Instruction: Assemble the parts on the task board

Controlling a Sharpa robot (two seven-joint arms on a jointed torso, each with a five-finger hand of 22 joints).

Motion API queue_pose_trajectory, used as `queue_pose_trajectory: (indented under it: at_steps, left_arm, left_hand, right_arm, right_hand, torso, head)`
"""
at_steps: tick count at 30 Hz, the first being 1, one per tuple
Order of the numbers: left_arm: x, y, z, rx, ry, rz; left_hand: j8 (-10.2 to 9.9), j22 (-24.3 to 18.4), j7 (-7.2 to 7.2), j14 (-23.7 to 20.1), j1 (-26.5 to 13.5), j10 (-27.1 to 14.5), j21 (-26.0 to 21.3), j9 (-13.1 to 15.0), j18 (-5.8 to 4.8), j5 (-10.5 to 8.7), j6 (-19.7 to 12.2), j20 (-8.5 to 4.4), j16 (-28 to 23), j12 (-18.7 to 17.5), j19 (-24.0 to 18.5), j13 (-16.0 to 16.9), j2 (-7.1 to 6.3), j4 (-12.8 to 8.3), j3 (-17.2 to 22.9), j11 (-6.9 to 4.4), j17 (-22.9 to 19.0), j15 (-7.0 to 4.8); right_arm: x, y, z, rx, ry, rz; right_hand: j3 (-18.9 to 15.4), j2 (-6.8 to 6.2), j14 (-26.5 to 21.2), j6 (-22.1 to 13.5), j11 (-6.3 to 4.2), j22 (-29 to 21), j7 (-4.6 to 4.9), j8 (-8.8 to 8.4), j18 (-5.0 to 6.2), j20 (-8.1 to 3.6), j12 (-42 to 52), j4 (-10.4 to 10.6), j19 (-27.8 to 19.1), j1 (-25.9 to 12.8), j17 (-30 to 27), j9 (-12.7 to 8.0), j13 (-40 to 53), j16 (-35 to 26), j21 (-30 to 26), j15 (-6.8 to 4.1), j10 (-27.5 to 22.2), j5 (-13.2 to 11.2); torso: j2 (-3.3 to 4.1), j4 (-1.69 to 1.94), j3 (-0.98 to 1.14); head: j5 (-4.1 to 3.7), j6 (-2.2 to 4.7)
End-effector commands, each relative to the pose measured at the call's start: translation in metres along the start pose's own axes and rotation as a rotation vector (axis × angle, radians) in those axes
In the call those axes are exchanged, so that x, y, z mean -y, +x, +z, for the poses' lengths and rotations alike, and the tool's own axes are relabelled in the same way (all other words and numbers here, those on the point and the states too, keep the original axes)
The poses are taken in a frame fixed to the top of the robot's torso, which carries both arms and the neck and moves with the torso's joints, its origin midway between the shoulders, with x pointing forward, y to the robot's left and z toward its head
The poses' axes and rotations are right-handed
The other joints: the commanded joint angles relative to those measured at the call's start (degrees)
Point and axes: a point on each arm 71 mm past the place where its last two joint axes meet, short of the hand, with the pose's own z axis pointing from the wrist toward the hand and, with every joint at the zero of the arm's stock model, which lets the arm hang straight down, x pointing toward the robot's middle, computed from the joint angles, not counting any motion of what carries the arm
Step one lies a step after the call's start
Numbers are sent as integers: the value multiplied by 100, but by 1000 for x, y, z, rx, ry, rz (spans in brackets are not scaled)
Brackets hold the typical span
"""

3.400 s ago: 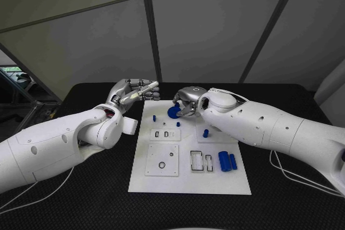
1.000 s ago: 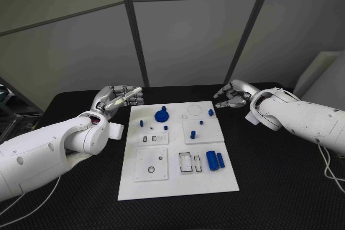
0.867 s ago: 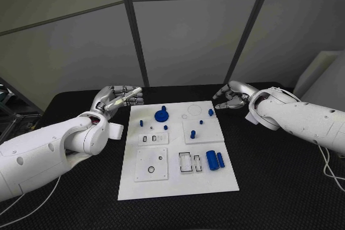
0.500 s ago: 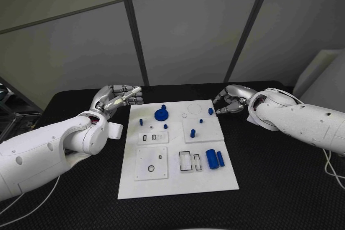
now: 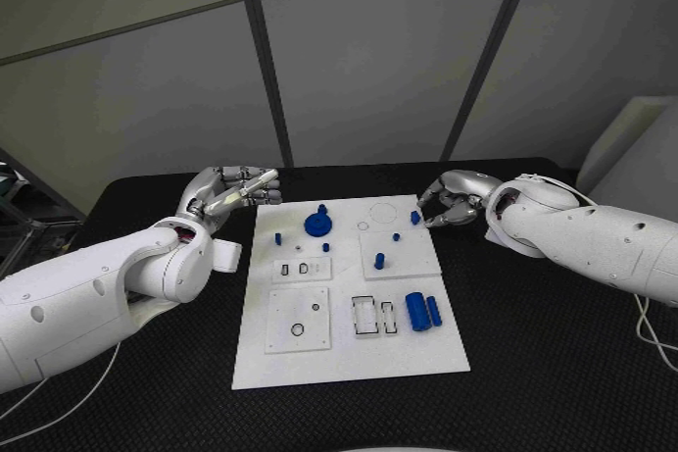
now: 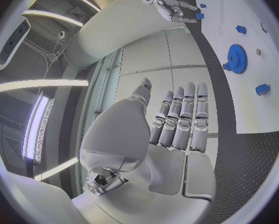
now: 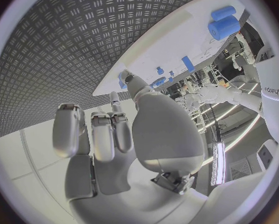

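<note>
The right hand (image 5: 450,202), fingers curled and apparently empty, reaches for the small blue peg (image 5: 414,218) at the task board's (image 5: 354,354) far right edge, needing a precise pinch; the left hand (image 5: 233,190) hovers open beside the board.

Black table (image 5: 537,354) with the white task board (image 5: 354,364) flat at its middle, cable (image 5: 648,339) near one edge.

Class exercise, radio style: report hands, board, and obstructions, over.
Left hand empty, fingers together, off task board. Right hand at board's far right corner, by small blue peg; contact unclear. Blue gear seated. No obstruction seen.
</note>
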Motion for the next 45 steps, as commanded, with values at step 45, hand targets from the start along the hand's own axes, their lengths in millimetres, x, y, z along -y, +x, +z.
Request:
queue_pose_trajectory:
  at_steps: [45]
  left_arm:
    - [3, 3, -1, -16, 11, -7]
  left_hand:
    - [-37, -13, 18, -30, 10, 41, -45, -9, -82, 4, 40, -2, -18, -44, -40, 3, 63, -9, -25, -2, 13, -16]
  right_arm:
    - [-10, 12, 13, -63, 20, 13]
  right_hand:
    - [-90, 273, 586, 339, 48, 127, 24, 217, -64, 68, 16, 85, 36, -62, 1506, 75, 1506, 15, 98, 68, 626, -64]
  torso:
    - [-4, 0, 8]
  head:
    - [56, -119]
